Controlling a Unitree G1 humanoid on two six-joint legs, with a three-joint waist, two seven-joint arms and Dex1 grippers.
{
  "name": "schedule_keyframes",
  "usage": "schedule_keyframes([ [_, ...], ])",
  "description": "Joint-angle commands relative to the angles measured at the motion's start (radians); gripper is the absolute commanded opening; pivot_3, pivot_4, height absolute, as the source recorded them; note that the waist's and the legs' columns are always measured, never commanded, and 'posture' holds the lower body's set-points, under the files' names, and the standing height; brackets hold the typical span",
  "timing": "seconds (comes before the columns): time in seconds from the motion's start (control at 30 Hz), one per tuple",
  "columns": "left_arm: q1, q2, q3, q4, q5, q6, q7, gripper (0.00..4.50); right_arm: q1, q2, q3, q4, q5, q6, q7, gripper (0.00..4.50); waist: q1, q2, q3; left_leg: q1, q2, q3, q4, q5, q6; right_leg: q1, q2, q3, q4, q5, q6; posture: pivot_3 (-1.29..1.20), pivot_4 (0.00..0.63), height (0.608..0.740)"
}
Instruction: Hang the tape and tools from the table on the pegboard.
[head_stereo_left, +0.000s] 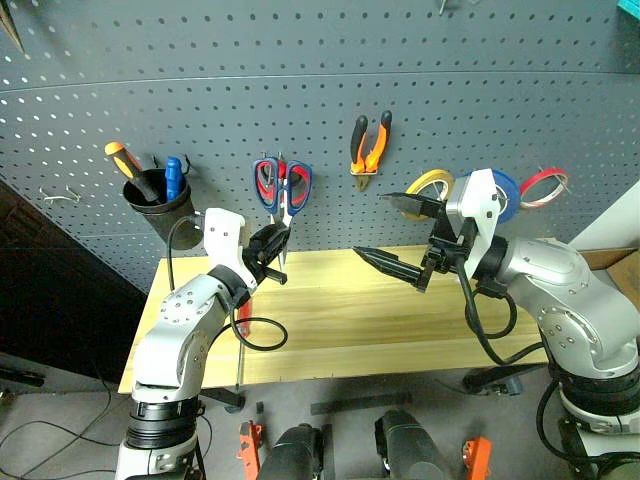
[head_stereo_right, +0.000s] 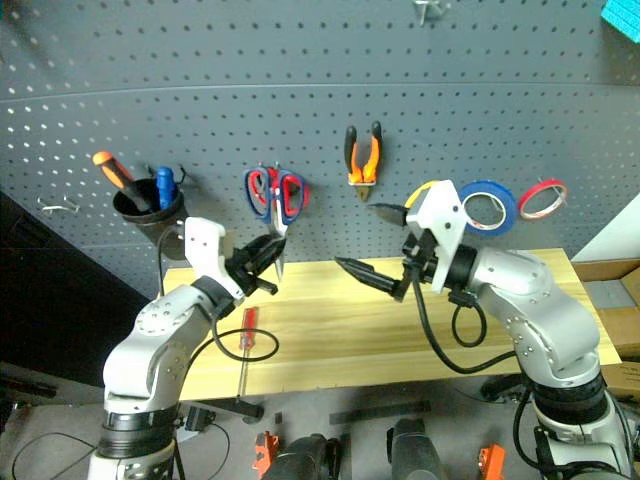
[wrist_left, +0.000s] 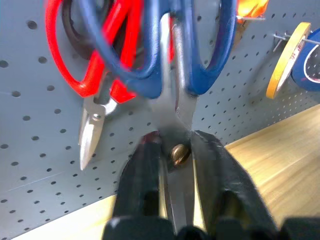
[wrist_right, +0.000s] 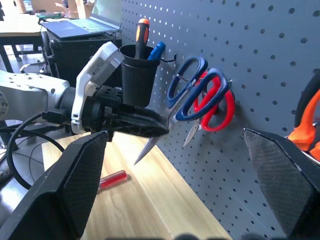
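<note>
Left hand (head_stereo_right: 262, 262) at hung blue-handled scissors (head_stereo_right: 283, 205) on pegboard (head_stereo_right: 400, 70)

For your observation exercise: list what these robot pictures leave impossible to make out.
- Hook bearing the blue-handled scissors: left wrist view, hidden behind blurred handles.
- Screwdriver on the table: left arm covers it in the left eye view.
- Pliers: right wrist view, cut off by the edge.

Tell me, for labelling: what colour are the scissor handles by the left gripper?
Blue scissors, best in the right wrist view.
</note>
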Motion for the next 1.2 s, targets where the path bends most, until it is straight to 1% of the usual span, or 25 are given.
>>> schedule_keyframes([
  [0.03,0.008,0.014,-0.007,-0.044,0.002,-0.001,0.005,2.47,0.007,-0.011,0.0,-0.046,0.004,-0.011,-0.003,4.5,0.0,0.0,0.0,0.0,0.0,0.0,0.0,0.0,0.0,0.0,0.0,0.0,0.0,0.0,0.0,-0.23,0.186,0.74],
  [0.1,0.052,0.037,-0.023,-0.05,0.029,0.024,0.013,3.2,0.025,-0.022,0.011,-0.049,-0.005,0.005,-0.01,4.5,-0.001,0.0,0.0,0.0,0.0,0.0,0.0,0.0,0.0,0.0,0.0,0.0,0.0,0.0,0.0,-0.23,0.188,0.74],
  [0.2,0.14,0.113,-0.069,-0.013,0.122,0.048,0.03,4.23,0.068,-0.008,0.046,-0.035,-0.052,0.07,-0.101,4.5,-0.008,0.0,0.0,0.0,0.0,0.0,-0.001,0.0,0.0,-0.001,0.0,0.001,0.0,0.0,0.0,-0.22,0.189,0.74],
  [0.3,0.188,0.141,-0.067,0.033,0.166,0.095,0.068,4.23,0.104,0.015,0.078,-0.051,-0.065,0.177,-0.186,4.5,-0.008,0.0,0.0,0.0,0.0,0.0,-0.001,0.0,0.0,-0.001,0.0,0.001,0.001,0.0,0.0,-0.22,0.195,0.74],
  [0.4,0.228,0.179,-0.083,0.071,0.212,0.158,0.087,4.23,0.129,0.086,0.093,-0.072,-0.027,0.3,-0.259,4.5,-0.002,0.0,0.001,0.0,0.0,0.0,-0.001,0.0,0.0,-0.001,0.0,0.0,0.001,0.0,-0.001,-0.21,0.205,0.74],
  [0.5,0.239,0.195,-0.095,0.113,0.25,0.184,0.105,4.23,0.126,0.108,0.154,-0.083,-0.052,0.343,-0.289,4.5,-0.001,0.0,0.002,0.0,0.0,0.0,-0.001,0.0,0.0,-0.001,0.0,0.0,0.001,0.001,-0.001,-0.21,0.218,0.74],
  [0.67,0.184,0.126,-0.026,0.22,0.237,0.286,0.169,4.23,0.087,0.16,0.183,-0.083,-0.032,0.404,-0.312,4.5,0.003,0.0,0.003,0.0,0.0,0.0,-0.001,0.0,0.0,-0.002,0.0,0.0,0.001,0.001,-0.001,-0.21,0.227,0.74],
  [0.77,0.137,0.096,-0.015,0.304,0.244,0.313,0.194,4.23,0.066,0.175,0.197,-0.077,-0.021,0.426,-0.302,4.5,0.003,-0.001,0.004,0.001,0.0,-0.001,-0.001,0.0,0.0,-0.002,0.0,-0.001,0.001,0.001,-0.001,-0.21,0.235,0.74],
  [0.9,0.085,0.066,-0.012,0.397,0.249,0.313,0.212,4.23,0.048,0.178,0.203,-0.07,-0.009,0.45,-0.292,4.5,0.003,-0.002,0.004,0.0,0.0,-0.001,-0.001,-0.001,0.0,-0.002,0.0,-0.001,0.001,0.001,-0.001,-0.21,0.236,0.74],
  [1.03,0.014,0.029,-0.042,0.503,0.26,0.282,0.217,4.23,0.026,0.156,0.227,-0.068,-0.001,0.472,-0.257,4.5,0.003,-0.002,0.005,0.0,0.0,0.0,-0.001,-0.001,0.0,-0.002,0.0,-0.001,0.0,0.001,-0.001,-0.23,0.237,0.74],
  [1.17,-0.025,0.013,-0.041,0.563,0.262,0.258,0.219,4.23,0.022,0.139,0.246,-0.072,-0.011,0.469,-0.241,4.5,0.002,-0.002,0.005,0.0,0.001,0.0,-0.001,-0.001,0.0,-0.001,0.0,-0.001,0.0,0.001,-0.001,-0.24,0.234,0.74],
  [1.2,-0.032,0.01,-0.032,0.571,0.258,0.256,0.223,4.07,0.022,0.138,0.245,-0.073,-0.011,0.47,-0.24,4.5,0.001,-0.002,0.005,0.0,0.001,0.0,-0.001,-0.001,0.0,-0.001,0.0,-0.001,0.0,0.001,-0.001,-0.24,0.234,0.74],
])
